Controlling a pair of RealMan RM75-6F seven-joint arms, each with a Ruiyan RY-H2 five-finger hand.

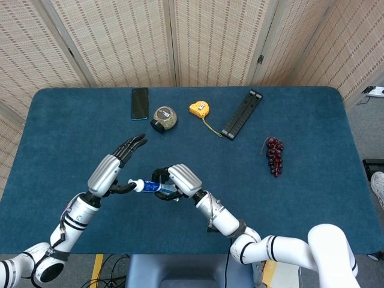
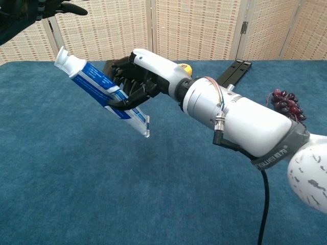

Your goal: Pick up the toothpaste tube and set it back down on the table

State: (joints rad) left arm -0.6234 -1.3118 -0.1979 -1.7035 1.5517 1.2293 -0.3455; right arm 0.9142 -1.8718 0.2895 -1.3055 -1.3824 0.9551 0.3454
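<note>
Toothpaste tube [image 2: 104, 94] held off the table [image 1: 312, 198], tilted.

The tube is white and blue with a white cap; the right hand [image 1: 180, 180] grips it around its middle with dark fingers [image 2: 125, 92]. It slants in the air, cap end raised toward the table's left edge, flat crimped tail lower. It hangs over the near-left part of the blue table, not touching the surface.
</note>
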